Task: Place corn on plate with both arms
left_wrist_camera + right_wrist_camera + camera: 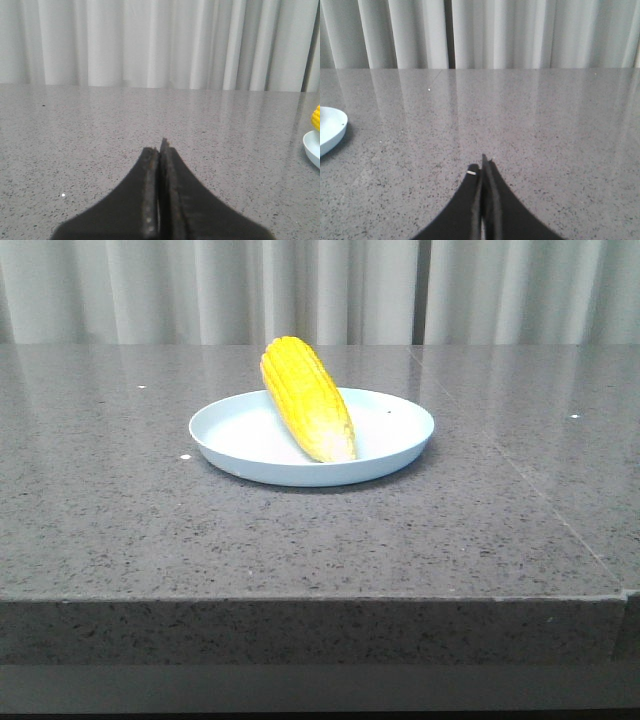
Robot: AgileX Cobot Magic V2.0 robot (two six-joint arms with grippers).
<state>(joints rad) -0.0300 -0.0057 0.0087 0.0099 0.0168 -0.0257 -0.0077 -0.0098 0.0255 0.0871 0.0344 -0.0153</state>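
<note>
Both pairs of fingers (159, 185) (483, 192) pressed together, holding nothing; we see corn (306, 398) lying on plate (400, 455), butt overhanging its far rim, so any nudge could roll it off.

We see the corn (307, 398) in bright yellow, ridged with rows of kernels and fading to a paler tip. The plate (400, 445) is a plain, glossy pale blue-white. The table (120, 520) is dark grey stone, finely speckled with lighter flecks. Behind it hangs a curtain (150, 290) of off-white folds. Both wrist views show black fingers (175, 200).
</note>
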